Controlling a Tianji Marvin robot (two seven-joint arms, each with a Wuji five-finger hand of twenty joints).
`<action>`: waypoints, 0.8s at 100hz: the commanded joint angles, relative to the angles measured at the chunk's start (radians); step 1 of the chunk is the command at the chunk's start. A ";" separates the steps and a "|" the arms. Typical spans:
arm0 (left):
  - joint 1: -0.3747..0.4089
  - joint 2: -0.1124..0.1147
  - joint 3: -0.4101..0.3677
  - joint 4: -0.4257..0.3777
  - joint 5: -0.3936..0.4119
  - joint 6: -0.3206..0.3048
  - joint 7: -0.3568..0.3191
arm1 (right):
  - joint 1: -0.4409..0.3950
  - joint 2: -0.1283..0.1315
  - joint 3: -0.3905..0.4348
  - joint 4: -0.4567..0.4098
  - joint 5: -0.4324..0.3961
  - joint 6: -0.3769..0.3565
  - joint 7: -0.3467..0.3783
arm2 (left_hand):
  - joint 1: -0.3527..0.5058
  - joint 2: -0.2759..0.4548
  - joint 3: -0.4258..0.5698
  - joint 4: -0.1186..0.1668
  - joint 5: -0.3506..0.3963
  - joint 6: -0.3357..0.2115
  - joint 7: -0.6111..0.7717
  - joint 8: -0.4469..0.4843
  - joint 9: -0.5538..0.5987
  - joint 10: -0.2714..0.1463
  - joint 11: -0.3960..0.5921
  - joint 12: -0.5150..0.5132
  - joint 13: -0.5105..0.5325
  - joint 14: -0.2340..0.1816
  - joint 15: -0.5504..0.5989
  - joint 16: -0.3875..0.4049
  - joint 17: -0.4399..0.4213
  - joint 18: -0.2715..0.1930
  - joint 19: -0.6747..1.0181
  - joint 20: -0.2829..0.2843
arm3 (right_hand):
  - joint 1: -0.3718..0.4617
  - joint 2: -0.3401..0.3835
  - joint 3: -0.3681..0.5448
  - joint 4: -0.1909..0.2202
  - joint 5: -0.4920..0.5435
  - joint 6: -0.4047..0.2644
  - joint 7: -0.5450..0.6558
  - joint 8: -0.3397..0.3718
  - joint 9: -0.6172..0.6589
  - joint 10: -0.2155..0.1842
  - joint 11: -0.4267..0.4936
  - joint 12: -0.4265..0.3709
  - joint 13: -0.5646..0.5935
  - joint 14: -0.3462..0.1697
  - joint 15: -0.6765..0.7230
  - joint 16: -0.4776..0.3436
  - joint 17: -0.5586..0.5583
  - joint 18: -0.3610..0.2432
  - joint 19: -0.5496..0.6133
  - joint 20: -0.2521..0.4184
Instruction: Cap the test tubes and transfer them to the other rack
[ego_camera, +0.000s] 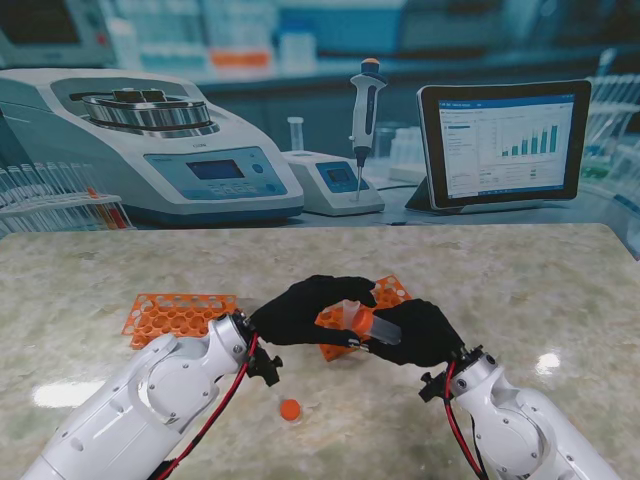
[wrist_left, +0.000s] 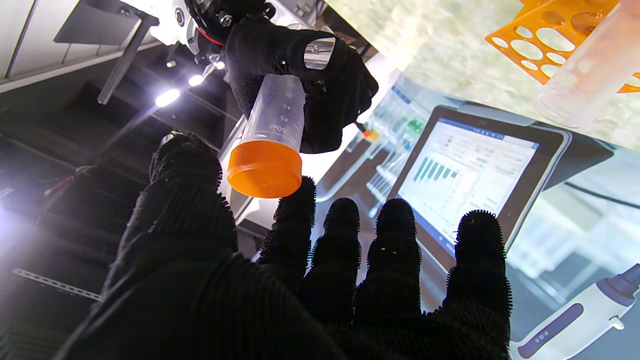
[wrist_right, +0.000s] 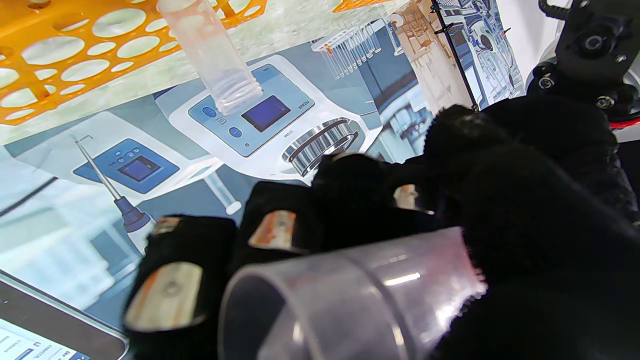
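From the stand, both robot hands meet above the desk (ego_camera: 520, 300) near the orange rack (ego_camera: 180, 313); a loose orange cap (ego_camera: 290, 409) lies nearer the robot. The left wrist shows the right robot hand (wrist_left: 300, 75) grasping a capped tube (wrist_left: 272, 145), the left robot hand (wrist_left: 280, 280) spread, holding nothing. The right wrist shows that tube (wrist_right: 350, 300) gripped.

Clear plastic tube (wrist_left: 277, 117), glossy marble table (ego_camera: 560, 290)
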 joint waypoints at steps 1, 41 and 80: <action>-0.003 -0.002 0.002 -0.002 0.007 0.003 0.000 | -0.008 -0.004 -0.001 -0.006 0.002 0.002 0.002 | 0.019 -0.013 0.019 0.032 -0.030 0.006 0.027 0.020 -0.029 -0.007 0.009 0.022 -0.004 -0.028 0.006 0.016 0.002 -0.007 -0.019 -0.007 | 0.050 0.013 0.002 0.015 0.028 -0.073 0.067 0.038 0.045 0.012 0.009 0.011 0.086 -0.140 0.135 0.043 0.028 -0.013 0.105 0.005; -0.012 -0.007 0.014 0.008 0.020 0.000 0.018 | -0.005 -0.004 -0.005 -0.003 0.003 0.000 0.002 | 0.100 0.004 0.082 0.046 -0.022 -0.023 0.230 0.114 0.005 -0.003 0.022 0.028 0.033 -0.026 0.027 0.037 0.013 0.002 0.020 -0.013 | 0.050 0.012 0.002 0.015 0.028 -0.073 0.067 0.038 0.045 0.013 0.009 0.012 0.086 -0.140 0.136 0.043 0.028 -0.013 0.105 0.005; -0.011 -0.012 0.024 0.007 0.010 0.007 0.030 | -0.003 -0.004 -0.006 -0.001 0.004 -0.002 0.002 | 0.348 0.084 0.048 0.049 -0.028 -0.066 0.525 0.135 0.052 0.006 0.038 0.032 0.075 -0.018 0.047 0.055 0.020 0.009 0.049 -0.022 | 0.049 0.014 0.000 0.015 0.028 -0.073 0.067 0.038 0.045 0.011 0.008 0.012 0.086 -0.140 0.135 0.043 0.028 -0.013 0.105 0.005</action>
